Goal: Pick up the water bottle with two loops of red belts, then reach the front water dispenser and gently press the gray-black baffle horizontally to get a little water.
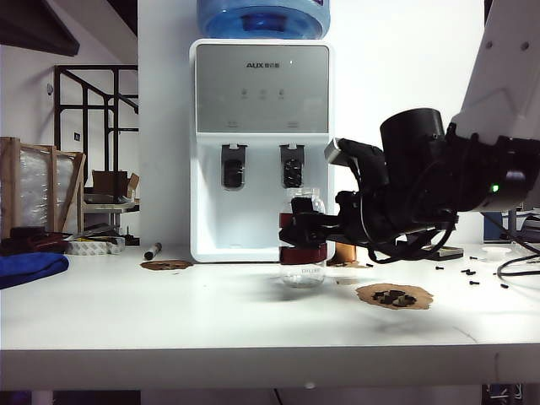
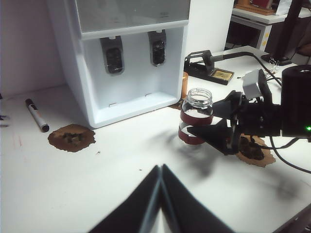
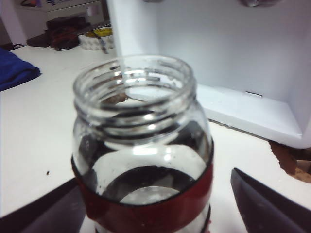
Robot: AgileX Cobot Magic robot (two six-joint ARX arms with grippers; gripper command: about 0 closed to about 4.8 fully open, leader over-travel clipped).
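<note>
Left gripper (image 2: pixel 160 194): nearest the camera in its wrist view, fingers pressed together into a closed wedge, hovering over bare bench (image 1: pixel 211 312) well short of the work.

Right gripper (image 1: pixel 305 229): reaching in from the right of the exterior view, jaws spread wide, one finger either side of the water bottle (image 1: pixel 302 238) at the level of its red bands. In the right wrist view the fingers (image 3: pixel 265 201) flank the glass with space visible on at least one side; nothing is gripped yet.

The bottle stands upright, uncapped, on the bench just in front of the water dispenser (image 1: pixel 261 143), roughly below the gray-black baffle (image 1: pixel 292 165).

Recommendation: centre the bottle between the fingers, close squarely on the banded section, keep it vertical, then lift only enough to bring the mouth level with the baffle.
</note>
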